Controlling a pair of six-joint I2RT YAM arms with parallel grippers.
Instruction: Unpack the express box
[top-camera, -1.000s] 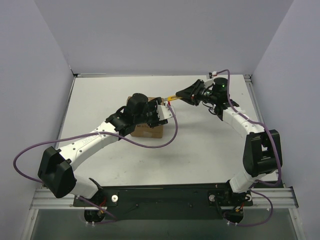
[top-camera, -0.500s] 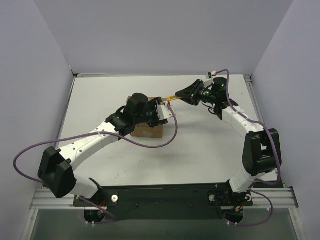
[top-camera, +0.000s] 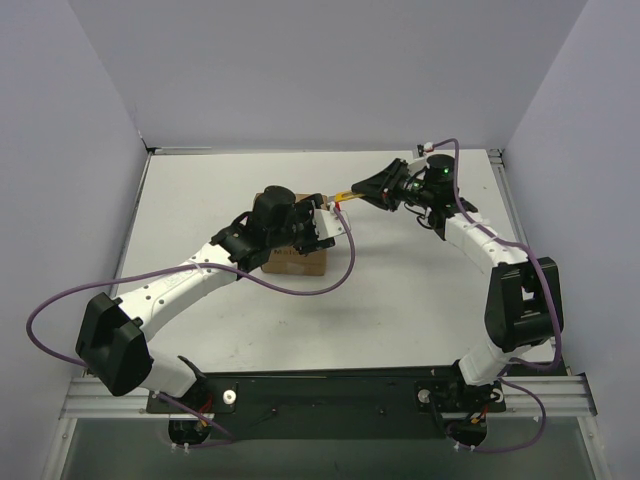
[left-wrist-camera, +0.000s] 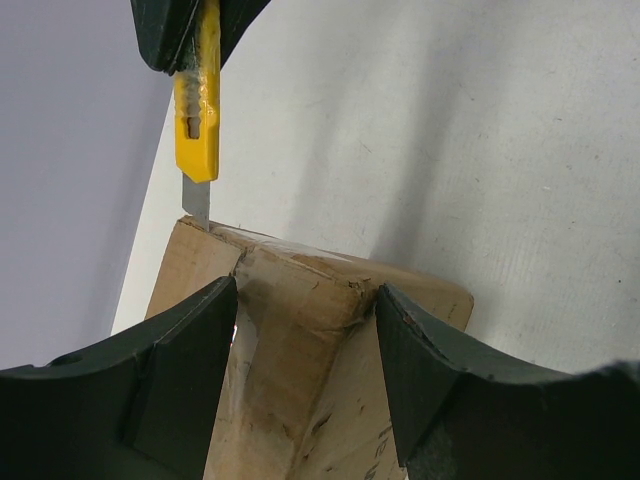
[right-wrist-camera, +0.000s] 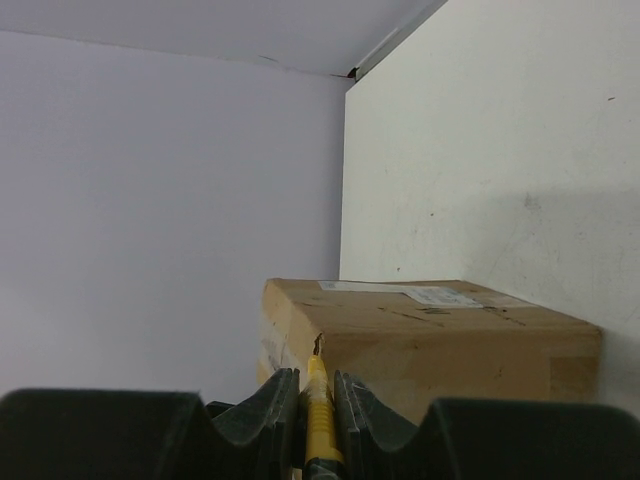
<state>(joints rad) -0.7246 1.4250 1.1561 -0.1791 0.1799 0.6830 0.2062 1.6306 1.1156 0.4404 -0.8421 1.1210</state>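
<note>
Position: express box (top-camera: 296, 263) sits on the bench (top-camera: 420, 300), a little left of centre, mostly covered from above by my left wrist. Flaps look closed, with tape running over the top edge in the left wrist view.

Left tool (left-wrist-camera: 305, 375): fingers spread wide and set astride one upper part of the box, one finger on each side face. The finger on the right of that view presses the cardboard; a thin bright sliver shows beside the other. I read this as straddling the box, not clamped on it.

Right tool (right-wrist-camera: 315, 385): fingers together on the yellow utility knife (left-wrist-camera: 197, 130), gripping its body, with the short blade out and pointing at the box. It reaches in from the far right side of the bench.

Contact: blade tip touches the top edge of the box near a corner. Right wrist view shows a small ragged notch in the cardboard at the tip. I cannot tell how deep the blade sits.
</note>
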